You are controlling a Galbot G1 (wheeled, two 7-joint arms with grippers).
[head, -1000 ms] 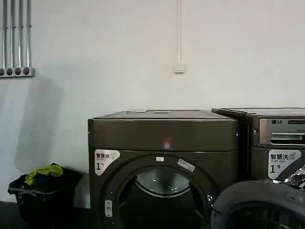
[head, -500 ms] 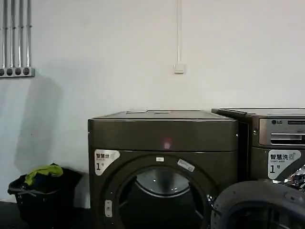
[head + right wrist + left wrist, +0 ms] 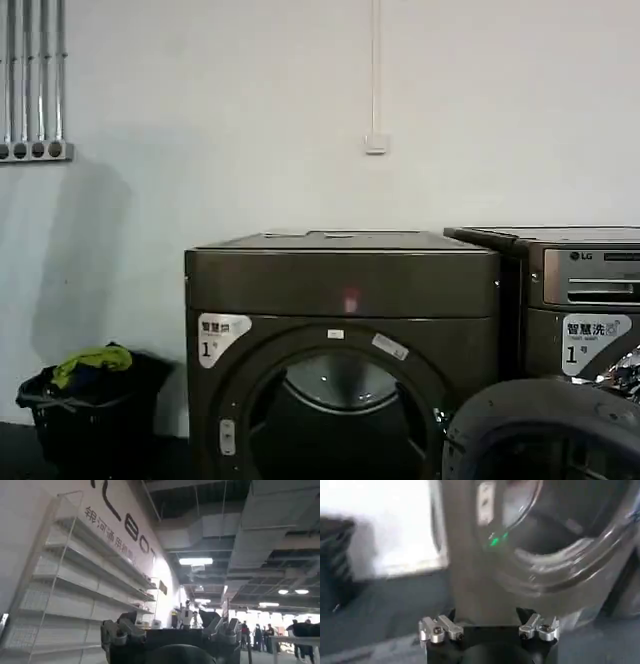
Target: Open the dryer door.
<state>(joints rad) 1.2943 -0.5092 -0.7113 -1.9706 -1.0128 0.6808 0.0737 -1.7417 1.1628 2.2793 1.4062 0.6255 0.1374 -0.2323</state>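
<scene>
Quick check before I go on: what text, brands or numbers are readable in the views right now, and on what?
"智慧烘" and "1": white corner sticker on the dryer.
"LG": control panel of the neighbouring machine.
"智慧洗" and "1": that machine's white sticker; smaller print too small to read.
Small labels above the dryer opening: too small to read.
Large wall lettering, right wrist view: partly cut off, not reliably readable.

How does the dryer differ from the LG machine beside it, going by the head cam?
The dryer has a plain dark upper panel; the LG machine carries a logo and silver control panel. The dryer's round opening stands uncovered, with the dryer door swung out low at right; the LG machine's front is mostly hidden behind that door. The dryer shows whole in width; the LG machine is cut off at the edge. Both share bronze-grey bodies and white "1" stickers.
</scene>
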